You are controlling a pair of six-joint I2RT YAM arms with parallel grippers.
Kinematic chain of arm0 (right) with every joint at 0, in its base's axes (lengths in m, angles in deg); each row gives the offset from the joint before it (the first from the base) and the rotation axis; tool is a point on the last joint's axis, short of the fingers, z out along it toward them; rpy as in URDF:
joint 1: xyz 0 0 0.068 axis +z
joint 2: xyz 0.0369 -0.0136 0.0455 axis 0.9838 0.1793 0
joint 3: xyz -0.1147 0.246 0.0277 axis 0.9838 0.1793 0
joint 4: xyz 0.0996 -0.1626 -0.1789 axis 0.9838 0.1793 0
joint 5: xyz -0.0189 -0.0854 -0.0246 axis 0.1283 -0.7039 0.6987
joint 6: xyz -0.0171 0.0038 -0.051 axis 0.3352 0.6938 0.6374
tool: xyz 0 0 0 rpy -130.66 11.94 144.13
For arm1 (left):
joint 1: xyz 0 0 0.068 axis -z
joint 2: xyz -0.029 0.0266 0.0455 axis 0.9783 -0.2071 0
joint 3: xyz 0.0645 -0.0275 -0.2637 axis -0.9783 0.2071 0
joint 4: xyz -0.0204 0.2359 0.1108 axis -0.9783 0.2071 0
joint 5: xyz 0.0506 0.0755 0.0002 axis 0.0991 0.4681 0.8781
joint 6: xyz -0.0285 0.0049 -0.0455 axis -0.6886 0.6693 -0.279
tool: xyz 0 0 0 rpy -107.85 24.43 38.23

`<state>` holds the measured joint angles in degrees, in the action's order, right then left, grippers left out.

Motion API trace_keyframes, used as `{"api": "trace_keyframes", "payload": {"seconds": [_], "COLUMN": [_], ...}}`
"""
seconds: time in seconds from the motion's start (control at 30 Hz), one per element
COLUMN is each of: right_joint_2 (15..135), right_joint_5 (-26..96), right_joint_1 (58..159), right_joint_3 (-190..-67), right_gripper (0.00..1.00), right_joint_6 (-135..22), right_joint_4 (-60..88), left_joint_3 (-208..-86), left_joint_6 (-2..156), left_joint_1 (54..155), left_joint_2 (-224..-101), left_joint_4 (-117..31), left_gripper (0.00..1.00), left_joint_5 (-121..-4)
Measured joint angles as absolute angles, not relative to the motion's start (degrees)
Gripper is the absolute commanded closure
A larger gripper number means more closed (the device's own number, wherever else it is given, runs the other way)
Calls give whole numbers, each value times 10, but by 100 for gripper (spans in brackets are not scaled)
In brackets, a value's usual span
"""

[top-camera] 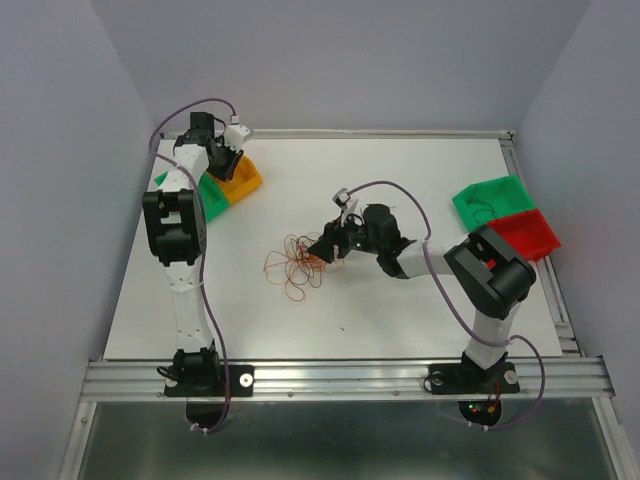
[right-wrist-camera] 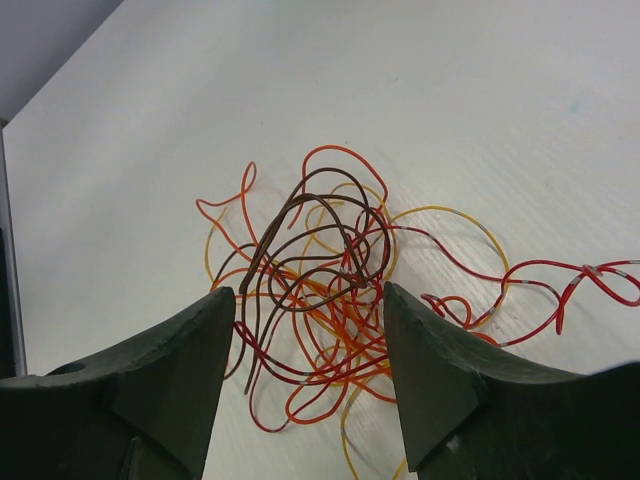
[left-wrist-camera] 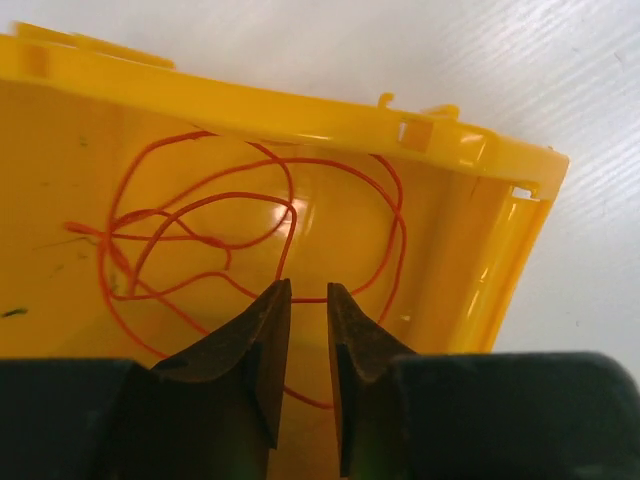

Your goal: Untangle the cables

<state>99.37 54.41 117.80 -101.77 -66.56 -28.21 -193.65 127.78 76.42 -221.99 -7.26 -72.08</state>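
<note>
Right gripper (right-wrist-camera: pixel 307 293) spread wide and empty, just above one tangle of red, orange, yellow and brown wires (right-wrist-camera: pixel 330 250). Left gripper (left-wrist-camera: pixel 308 290), far left of the tangle, fingers narrowly parted, gripping nothing, over one yellow plastic bin (left-wrist-camera: pixel 300 115). Only the left wrist view shows one orange wire (left-wrist-camera: pixel 401 225) coiled inside. Left green bin (top-camera: pixel 212 200) touches it. Right green bin (top-camera: pixel 490 200) and red bin (top-camera: pixel 530 235) sit right of the tangle.
</note>
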Motion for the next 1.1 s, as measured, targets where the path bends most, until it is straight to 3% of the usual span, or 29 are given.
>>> {"api": "trace_keyframes", "payload": {"seconds": [0.2,0.47,0.83,0.87,1.0,1.03,1.1], "right_joint_2": [990,953,954,958,973,979,982], "right_joint_5": [554,585,610,610,612,613,618], "right_joint_1": [1180,1180,1180,1180,1182,1184,1186], "right_joint_3": [-1017,-1012,-1001,-1001,-1003,-1010,-1018], "right_gripper": [30,30,34,37,83,99,100], "right_joint_6": [-635,-600,-537,-532,-517,-514,-513], "right_joint_4": [-261,-259,-255,-253,-236,-228,-222], "left_joint_3": [-1828,-1794,-1576,-1561,-1519,-1510,-1481], "left_joint_6": [1272,1268,1244,1240,1225,1221,1212], "left_joint_1": [767,790,852,851,851,851,851], "left_joint_2": [-2081,-1941,-1816,-1801,-1742,-1727,-1692], "left_joint_4": [-140,-208,-235,-238,-262,-272,-294], "left_gripper": [50,50,49,49,49,49,49], "left_joint_5": [-737,-777,-847,-852,-865,-869,-878]}}
